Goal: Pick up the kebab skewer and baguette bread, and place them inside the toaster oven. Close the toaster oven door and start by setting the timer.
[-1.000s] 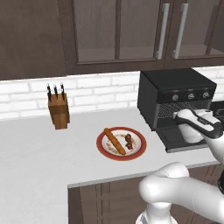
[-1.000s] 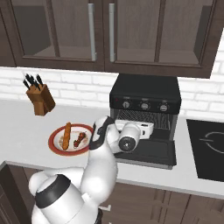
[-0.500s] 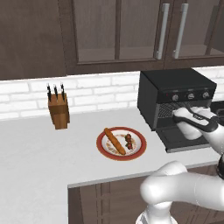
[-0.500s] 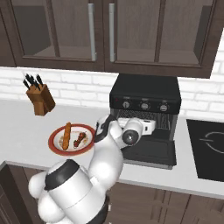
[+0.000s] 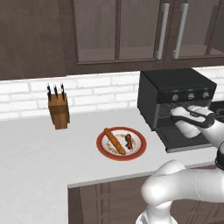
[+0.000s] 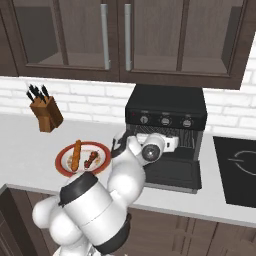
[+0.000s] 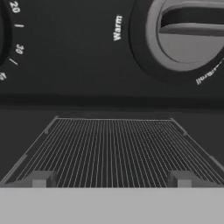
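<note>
**Arm at the oven mouth, food not yet moved**

Since a second ago the arm has edged a little deeper toward the oven's opening, while the base cameras have held steady and nothing else on the worktop (image 5: 39, 148) has shifted.

Biggest in the scene, the toaster oven (image 6: 165, 106) stands at the back of the worktop with the toaster oven door (image 6: 172, 173) dropped flat. The hand view looks along the wire rack (image 7: 111, 148) into the cavity, with a round knob (image 7: 188, 33) and the word "Warm" on the panel above. The claw (image 7: 111, 179) sits right at the opening with its two tips apart and nothing between them: open and empty.

On the red-rimmed plate (image 5: 105, 151), well apart from the claw, the baguette bread (image 5: 113, 141) lies beside the kebab skewer (image 5: 129, 141). A knife block (image 5: 58, 111) stands against the brick wall.

As I judge it, the task is at its start: the door is open and the first pick-up is still to come. The next move calls for edging slightly further in at the oven mouth, toward the rack.
</note>
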Motion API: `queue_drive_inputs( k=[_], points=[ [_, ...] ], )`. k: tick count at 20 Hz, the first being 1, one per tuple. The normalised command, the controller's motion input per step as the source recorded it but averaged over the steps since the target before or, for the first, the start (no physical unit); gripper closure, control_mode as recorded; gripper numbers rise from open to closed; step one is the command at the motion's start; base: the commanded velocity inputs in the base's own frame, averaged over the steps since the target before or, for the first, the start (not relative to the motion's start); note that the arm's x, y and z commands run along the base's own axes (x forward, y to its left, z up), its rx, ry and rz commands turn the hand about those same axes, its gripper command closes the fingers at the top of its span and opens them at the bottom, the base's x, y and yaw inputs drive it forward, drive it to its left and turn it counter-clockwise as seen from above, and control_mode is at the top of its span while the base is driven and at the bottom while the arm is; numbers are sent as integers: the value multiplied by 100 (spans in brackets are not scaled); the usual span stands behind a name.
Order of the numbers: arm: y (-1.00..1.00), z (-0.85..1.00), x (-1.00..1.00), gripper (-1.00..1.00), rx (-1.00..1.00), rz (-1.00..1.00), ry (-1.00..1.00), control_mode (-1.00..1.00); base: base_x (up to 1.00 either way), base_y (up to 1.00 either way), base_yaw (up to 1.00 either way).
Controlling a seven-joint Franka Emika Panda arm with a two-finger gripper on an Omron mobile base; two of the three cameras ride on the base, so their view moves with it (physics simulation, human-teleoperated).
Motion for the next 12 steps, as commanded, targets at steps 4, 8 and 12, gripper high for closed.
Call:
queue_drive_inputs(
  k=[4,8,12],
  points=[
    [0,-5,19,-100,0,0,8,-100,0,0,0],
    [0,0,23,-100,0,0,11,-100,0,0,0],
    [0,0,27,-100,0,0,7,-100,0,0,0]
  ],
)
